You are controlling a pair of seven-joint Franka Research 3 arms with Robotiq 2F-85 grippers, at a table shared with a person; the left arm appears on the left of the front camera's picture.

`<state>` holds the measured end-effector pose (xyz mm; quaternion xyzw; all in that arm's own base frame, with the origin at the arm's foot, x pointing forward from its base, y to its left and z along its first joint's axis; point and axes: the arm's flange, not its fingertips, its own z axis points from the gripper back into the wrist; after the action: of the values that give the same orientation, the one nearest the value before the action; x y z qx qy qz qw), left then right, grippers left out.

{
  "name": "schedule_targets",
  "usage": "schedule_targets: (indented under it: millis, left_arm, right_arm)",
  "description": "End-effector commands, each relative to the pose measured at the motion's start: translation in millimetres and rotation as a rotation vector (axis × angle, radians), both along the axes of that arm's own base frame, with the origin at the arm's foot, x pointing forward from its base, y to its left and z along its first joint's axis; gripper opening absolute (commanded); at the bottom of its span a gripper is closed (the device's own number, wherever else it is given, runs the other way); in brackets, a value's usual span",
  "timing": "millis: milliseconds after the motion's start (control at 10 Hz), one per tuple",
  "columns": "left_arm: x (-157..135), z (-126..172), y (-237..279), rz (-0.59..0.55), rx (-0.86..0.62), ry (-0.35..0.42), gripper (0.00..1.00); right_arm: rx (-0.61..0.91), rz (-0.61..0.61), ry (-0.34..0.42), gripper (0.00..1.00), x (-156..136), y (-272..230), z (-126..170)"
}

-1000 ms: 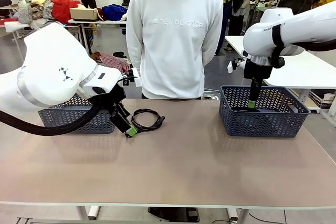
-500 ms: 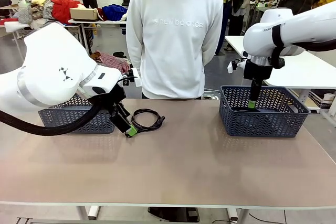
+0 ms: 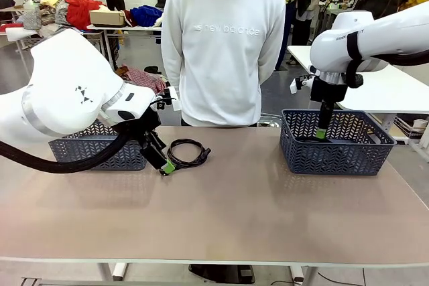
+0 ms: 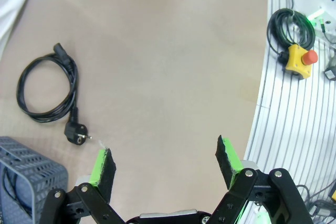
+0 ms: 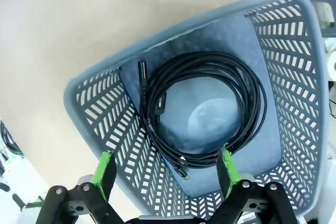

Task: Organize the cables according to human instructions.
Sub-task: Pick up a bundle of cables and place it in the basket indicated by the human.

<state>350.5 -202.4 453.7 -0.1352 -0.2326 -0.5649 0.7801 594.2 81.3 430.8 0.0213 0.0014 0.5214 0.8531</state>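
Observation:
One black cable lies coiled on the table, just right of my left gripper. In the left wrist view this cable is a round coil with a chunky round plug, up and to the left of my open left gripper, whose fingers hold nothing. Another coiled cable with a slim connector rests on the floor of the right basket. Directly above it hangs my right gripper, open and empty. In the front view the right gripper reaches down into that basket.
A second grey basket sits at the table's left, behind my left arm; its corner shows a dark cord inside. A person in a white sweatshirt stands at the far edge. A yellow emergency stop button sits off the table.

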Motion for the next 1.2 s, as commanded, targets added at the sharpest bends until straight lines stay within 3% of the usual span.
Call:
schedule_targets:
  millis: [0, 500, 1100]
  left_arm:
    - [-1, -2, 2, 0.005, 0.000, -0.003, 1.00]
    - [-1, -2, 2, 0.005, 0.000, -0.003, 1.00]
    - [-1, -2, 2, 0.005, 0.000, -0.003, 1.00]
  right_arm:
    - [0.049, -0.110, -0.024, 1.00, -13, 8, 11]
    - [0.089, -0.197, -0.130, 1.00, -78, 46, 32]
    - [0.263, -0.208, -0.153, 1.00, -152, 83, 7]
